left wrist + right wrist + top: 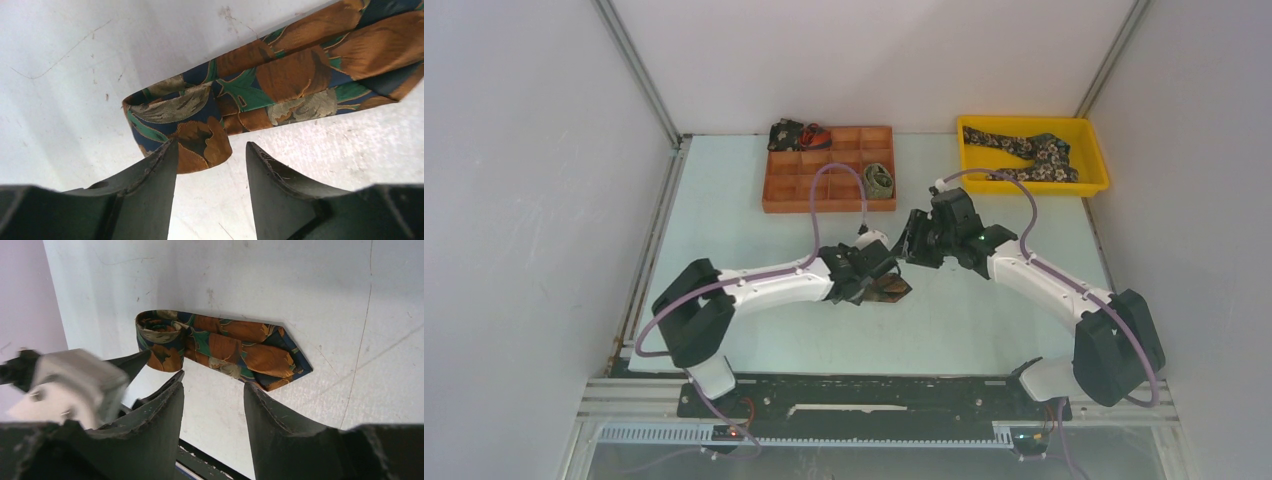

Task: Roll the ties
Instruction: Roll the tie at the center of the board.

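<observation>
Three coils sit in the orange tray (779, 195), more ties (1034, 150) wait in the yellow bin (1096, 160), and the brown tie (260, 85) on the table (724, 200) is rolled only at one end, beside the open, empty left gripper (211, 145) and right gripper (214, 380)

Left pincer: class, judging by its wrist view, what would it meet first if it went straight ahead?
Probably the tie: its rolled end lies just ahead of the open left pincer, a little left of centre. Depth is unclear, so contact is not certain.

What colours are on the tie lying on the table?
The tie has rust-orange and green leaves on dark blue, clearest in the left wrist view.
</observation>
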